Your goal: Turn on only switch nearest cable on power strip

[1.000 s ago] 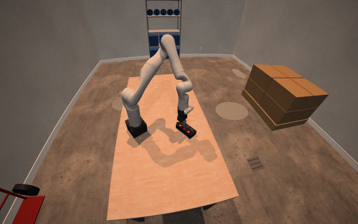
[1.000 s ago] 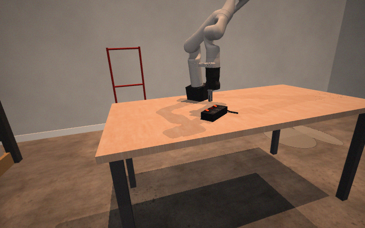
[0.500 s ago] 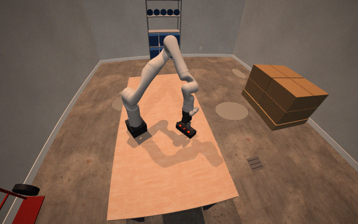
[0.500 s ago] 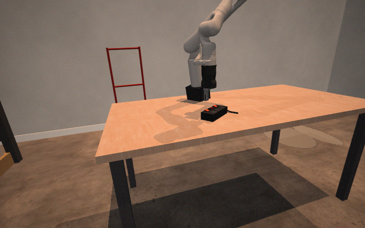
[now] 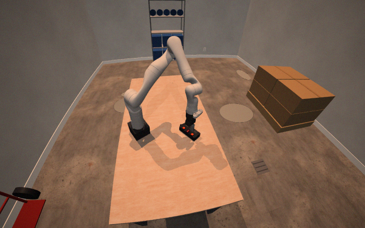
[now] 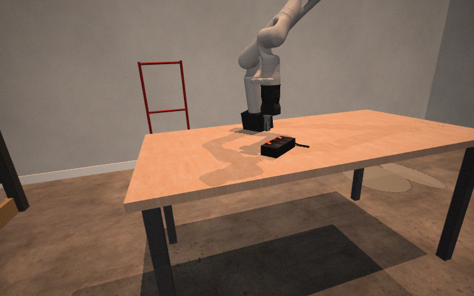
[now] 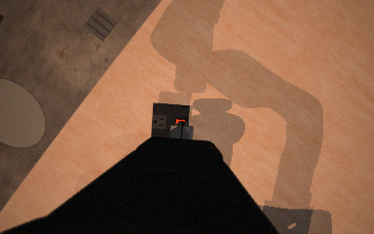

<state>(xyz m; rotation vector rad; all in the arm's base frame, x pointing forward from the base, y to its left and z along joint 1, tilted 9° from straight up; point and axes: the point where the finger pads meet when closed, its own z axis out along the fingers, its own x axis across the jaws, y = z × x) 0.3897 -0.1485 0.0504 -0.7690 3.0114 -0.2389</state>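
Black and box-shaped, the power strip (image 6: 278, 146) is seen lying flat and right way up on the pale wooden bench (image 6: 181, 167), near the middle of its width and just beside the shadow cast by the arm. Three red-lit switches (image 5: 187, 129) are visible in a row along its top in the top view; whether each one is on or off cannot be told at this size. A thin dark cable (image 6: 302, 145) is seen leaving the end of the strip that faces away from the red ladder frame (image 6: 160, 63).

The gripper (image 6: 268, 122) is held upright above the strip, at the end away from the cable, with a clear gap shown between it and the strip in the exterior view. The fingers are pressed fully together and nothing is held between them. In the wrist view most of the strip is hidden by the dark gripper body; only the strip's far end, with one socket and a sliver of red switch, is left showing past the joined fingertips.

The white arm (image 5: 150, 75) is arched high over the bench from its black base (image 5: 145, 132), which stands on the bench well apart from the strip. A stack of cardboard boxes (image 5: 289, 94) is seen on the floor off to one side.
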